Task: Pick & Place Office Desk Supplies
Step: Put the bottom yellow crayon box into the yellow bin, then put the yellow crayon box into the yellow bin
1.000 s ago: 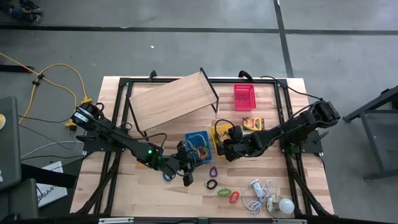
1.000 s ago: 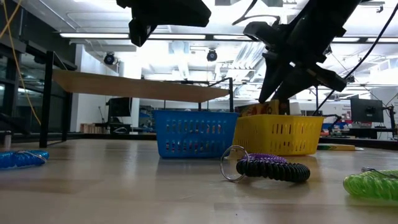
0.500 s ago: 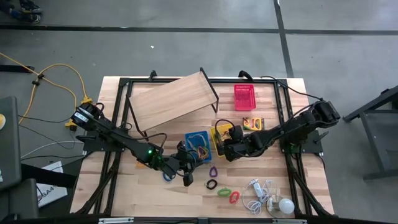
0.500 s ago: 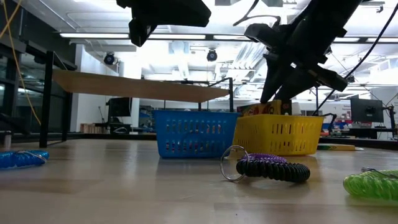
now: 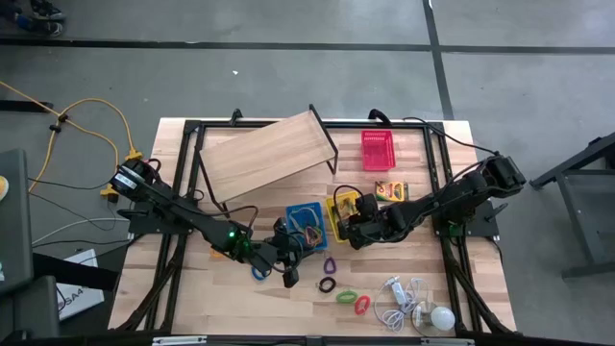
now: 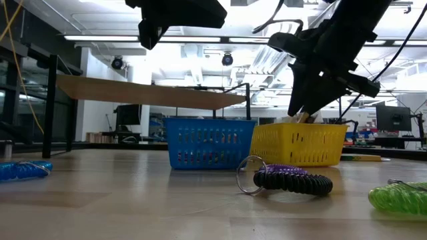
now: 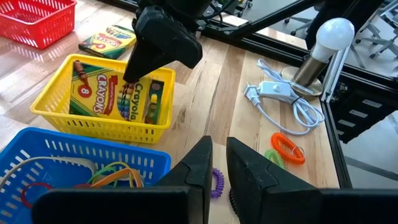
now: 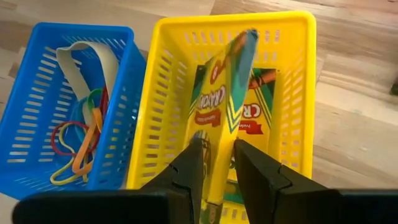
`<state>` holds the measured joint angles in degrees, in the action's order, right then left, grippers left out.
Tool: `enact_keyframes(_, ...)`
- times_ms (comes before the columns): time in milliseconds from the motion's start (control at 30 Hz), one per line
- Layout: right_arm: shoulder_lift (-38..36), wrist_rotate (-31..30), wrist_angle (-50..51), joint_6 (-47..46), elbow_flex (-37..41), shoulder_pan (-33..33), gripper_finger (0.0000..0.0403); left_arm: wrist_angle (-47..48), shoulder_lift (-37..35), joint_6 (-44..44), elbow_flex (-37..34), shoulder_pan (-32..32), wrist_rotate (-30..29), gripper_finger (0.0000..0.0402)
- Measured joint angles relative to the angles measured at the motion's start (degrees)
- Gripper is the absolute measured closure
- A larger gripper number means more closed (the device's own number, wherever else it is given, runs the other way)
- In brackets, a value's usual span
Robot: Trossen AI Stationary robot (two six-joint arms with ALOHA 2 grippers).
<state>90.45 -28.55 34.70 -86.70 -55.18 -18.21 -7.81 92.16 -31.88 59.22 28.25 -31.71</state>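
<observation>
The wooden board (image 5: pixel 267 154) on black legs stands tilted at the far left of the table (image 5: pixel 178 298). In front of it the blue basket (image 5: pixel 306 224) and the yellow basket (image 5: pixel 339 213) sit side by side, touching, and the red basket (image 5: pixel 377 150) stands well apart toward the far edge, with a spare crayon box (image 5: pixel 390 189) lying flat on the table between red and yellow. The right gripper (image 8: pixel 216 163) hangs over the yellow basket, its fingers nearly closed and pinching a crayon box (image 8: pixel 231 93) that stands on edge inside, above another box lying flat on the basket floor. The left gripper (image 7: pixel 219 163) hovers at the near side of the blue basket, its fingers close together with only a thin gap and holding nothing. Loose rubber bands (image 8: pixel 78 148) lie in the blue basket. Coiled loops lie on the near table: purple (image 5: pixel 329 263), black (image 5: pixel 327 284), green (image 5: pixel 345 296), red (image 5: pixel 362 305), blue (image 5: pixel 258 272). A white bulb (image 5: pixel 441 317) with cord rests at the near right.
</observation>
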Motion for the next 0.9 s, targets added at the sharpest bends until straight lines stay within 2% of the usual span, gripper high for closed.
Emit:
enact_keyframes(333,3.6,0.5,-0.4,-1.4,0.1,0.4,0.0323,0.0,0.0,0.0,0.0,0.0,0.0,0.0357)
enact_keyframes(700,-3.1,-1.8,-0.4,2.5,0.0,0.7,0.0323,-0.2,0.0,0.0,0.0,0.0,0.0,0.0357)
enact_keyframes(900,-3.4,-1.8,-0.2,3.0,0.0,0.7,0.0323,-0.2,0.0,0.0,0.0,0.0,0.0,0.0357)
